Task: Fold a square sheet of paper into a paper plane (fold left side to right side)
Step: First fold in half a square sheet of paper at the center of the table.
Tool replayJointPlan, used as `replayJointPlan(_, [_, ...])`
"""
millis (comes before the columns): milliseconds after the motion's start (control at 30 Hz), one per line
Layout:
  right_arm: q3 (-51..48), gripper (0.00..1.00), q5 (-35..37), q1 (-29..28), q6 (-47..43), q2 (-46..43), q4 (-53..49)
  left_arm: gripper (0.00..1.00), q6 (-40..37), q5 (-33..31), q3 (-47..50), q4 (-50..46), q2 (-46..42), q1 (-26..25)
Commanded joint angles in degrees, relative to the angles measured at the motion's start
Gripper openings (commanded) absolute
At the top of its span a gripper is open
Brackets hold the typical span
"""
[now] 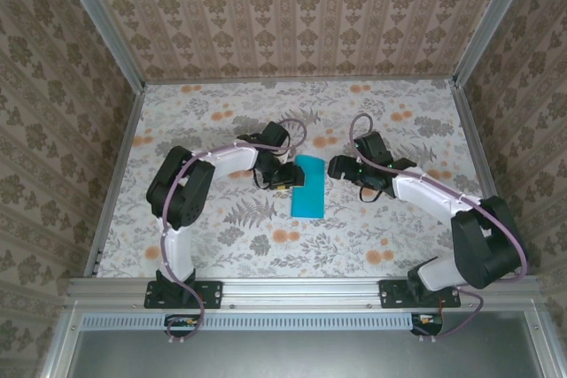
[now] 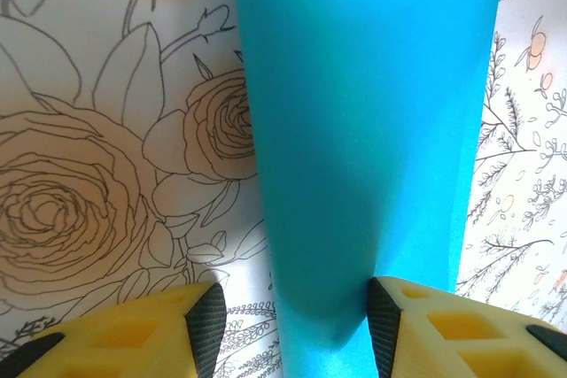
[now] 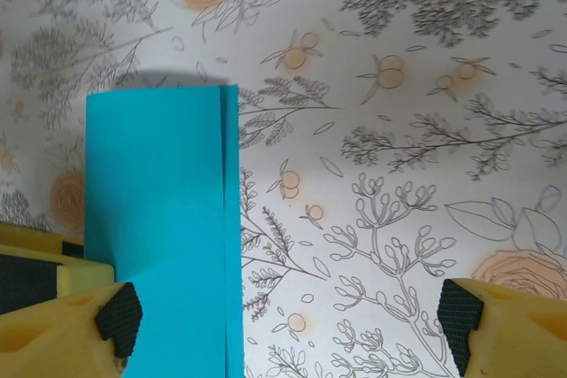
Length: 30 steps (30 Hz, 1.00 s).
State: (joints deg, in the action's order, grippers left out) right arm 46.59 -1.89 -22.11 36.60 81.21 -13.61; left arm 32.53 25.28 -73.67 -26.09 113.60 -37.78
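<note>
A tabletop (image 1: 221, 236) papered with grey leaves and orange roses sits inside walls (image 1: 292, 6) of beige damask wallpaper, with an aluminium rail (image 1: 301, 288) along the near edge. The square sheet of turquoise-blue paper (image 1: 308, 186), folded into a narrow rectangle, lies flat mid-table between both arms. The left gripper (image 2: 294, 329) is partly spread, the paper running between its black pads and meeting the right pad (image 2: 383, 325). The right gripper (image 3: 291, 314) is spread wide, beside the paper's right long edge.
</note>
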Motion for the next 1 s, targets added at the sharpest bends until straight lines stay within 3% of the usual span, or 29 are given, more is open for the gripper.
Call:
replayJointPlan(0, [-1.57,0.93,2.68,0.64,1.62,-3.50,1.75,0.52,-1.25,-1.43,-0.57,-0.81,5.05,-2.37])
replayJointPlan(967, [-3.32,0.96,3.74,0.80,0.93,-6.50,0.97,0.57,1.84,-3.74,-6.05,-5.40,11.51,-4.44])
